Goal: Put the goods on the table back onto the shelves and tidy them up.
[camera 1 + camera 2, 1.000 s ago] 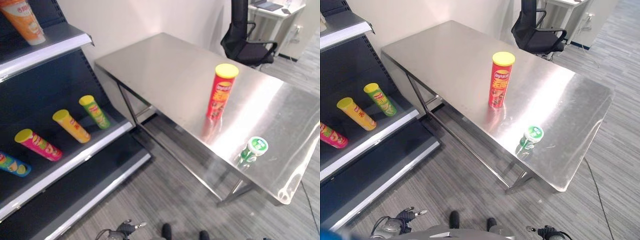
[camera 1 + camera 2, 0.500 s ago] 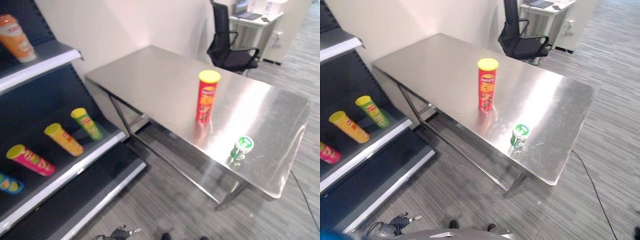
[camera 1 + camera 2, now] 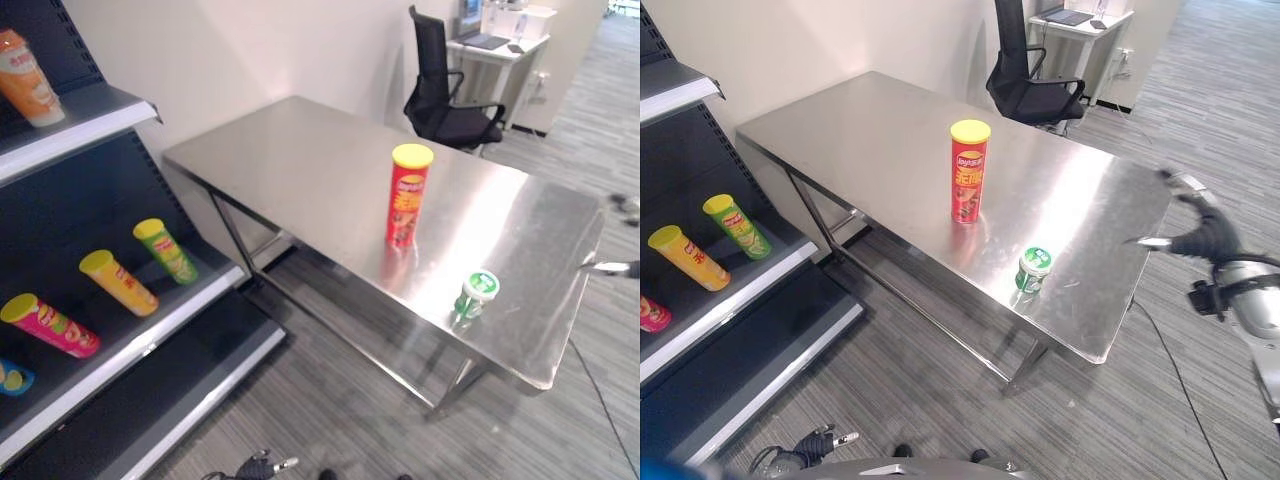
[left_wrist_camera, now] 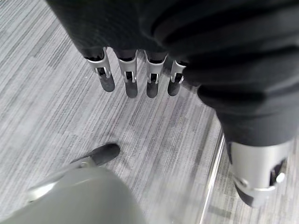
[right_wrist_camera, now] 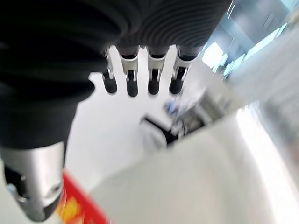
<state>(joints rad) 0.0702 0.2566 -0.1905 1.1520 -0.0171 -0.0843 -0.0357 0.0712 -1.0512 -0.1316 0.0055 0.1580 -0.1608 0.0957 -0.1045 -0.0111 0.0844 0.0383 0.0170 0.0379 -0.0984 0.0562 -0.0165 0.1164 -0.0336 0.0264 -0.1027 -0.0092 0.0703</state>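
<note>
A tall red can with a yellow lid [image 3: 968, 172] stands upright near the middle of the steel table [image 3: 870, 130]. A small green cup with a white-green lid [image 3: 1032, 270] stands closer to the table's front edge. My right hand [image 3: 1206, 236] hangs in the air off the table's right end, open, holding nothing; its wrist view has the red can [image 5: 77, 207] past the thumb. My left hand [image 4: 131, 79] hangs low over the floor, fingers straight and empty. On the shelf [image 3: 130, 335] at the left stand green [image 3: 165, 250], yellow [image 3: 118, 282] and pink [image 3: 50, 325] cans.
An orange can [image 3: 25, 65] stands on the upper shelf board. A black office chair [image 3: 445, 100] and a desk [image 3: 490, 40] stand behind the table's far end. Grey striped carpet lies between shelf and table.
The camera has moved, so the whole scene has shifted. My right hand has risen into view beside the table's right end. Can and cup stand where they were.
</note>
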